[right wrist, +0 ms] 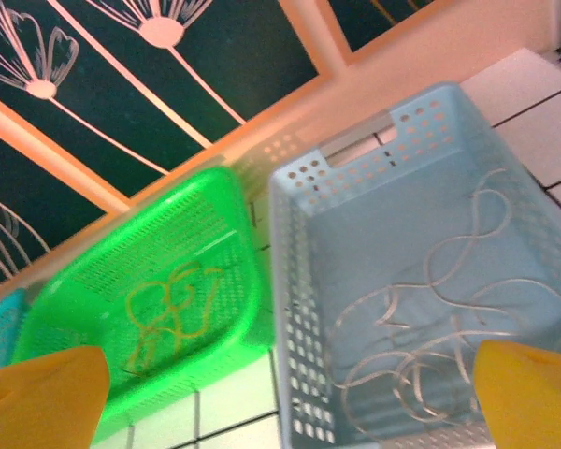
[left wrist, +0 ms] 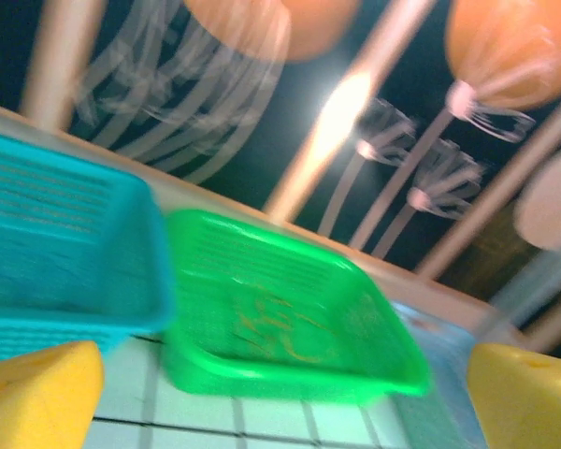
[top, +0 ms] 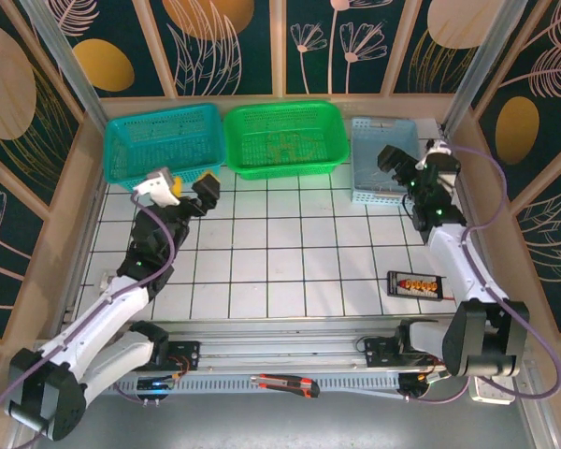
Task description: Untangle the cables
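Along the far edge: three baskets in a row, with the teal basket (top: 131,173) on the left, the green basket (top: 262,170) in the middle and the pale blue basket (top: 374,195) on the right.
yellow cable (right wrist: 173,309): looped on the floor of the green basket, alone there.
white cable (right wrist: 449,327): loose, crossing loops on the floor of the pale blue basket.
blue cable: I cannot find it, as the teal basket's floor is too blurred or too small on my feeds.
left gripper (top: 182,189): spread wide with nothing between its yellow fingertips (left wrist: 37,398), just near of the teal and green baskets.
right gripper (top: 416,159): also wide and empty, close to the right side of the pale blue basket.
risk, snag: the white loops look thin and springy. If I sweep the right gripper low across them, a fingertip could hook one and drag it over the rim.
risk, knocked basket: the baskets look light. A low pull-back toward the near side could clip a rim and spill what is sorted.
risk, early finish: with crossing white loops and no sight of blue, I could call it done with a knot left.
risk, clutter: the packet (top: 416,283) lies on the tiles beside the right arm, so a careless retreat could shove it.
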Robot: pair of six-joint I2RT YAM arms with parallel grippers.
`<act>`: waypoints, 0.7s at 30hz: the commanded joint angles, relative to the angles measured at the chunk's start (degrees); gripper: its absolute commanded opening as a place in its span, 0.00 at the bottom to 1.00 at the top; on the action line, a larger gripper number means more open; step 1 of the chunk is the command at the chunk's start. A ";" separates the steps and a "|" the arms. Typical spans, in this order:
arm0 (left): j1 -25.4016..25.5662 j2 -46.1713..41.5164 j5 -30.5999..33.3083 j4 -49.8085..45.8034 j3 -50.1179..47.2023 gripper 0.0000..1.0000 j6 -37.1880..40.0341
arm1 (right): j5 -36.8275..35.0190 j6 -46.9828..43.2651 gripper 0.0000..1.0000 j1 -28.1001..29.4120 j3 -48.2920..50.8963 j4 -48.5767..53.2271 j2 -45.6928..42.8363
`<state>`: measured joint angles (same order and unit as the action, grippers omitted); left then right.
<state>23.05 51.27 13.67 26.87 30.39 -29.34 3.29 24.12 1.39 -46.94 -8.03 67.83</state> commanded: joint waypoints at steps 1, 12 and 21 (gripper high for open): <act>-3.09 -1.95 11.64 2.72 -3.19 0.99 10.41 | -10.63 -3.99 0.99 1.65 7.63 -9.96 -3.12; -13.99 8.21 15.71 24.94 -17.73 0.99 23.23 | -20.13 -14.54 0.99 2.74 24.36 -28.45 -2.34; -21.58 27.04 7.16 49.06 -22.52 0.99 21.22 | -18.87 -27.57 0.99 4.78 31.40 -57.25 14.39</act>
<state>3.05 75.20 25.23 62.13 7.62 -7.60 -15.09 3.90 5.82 -18.57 -47.94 78.70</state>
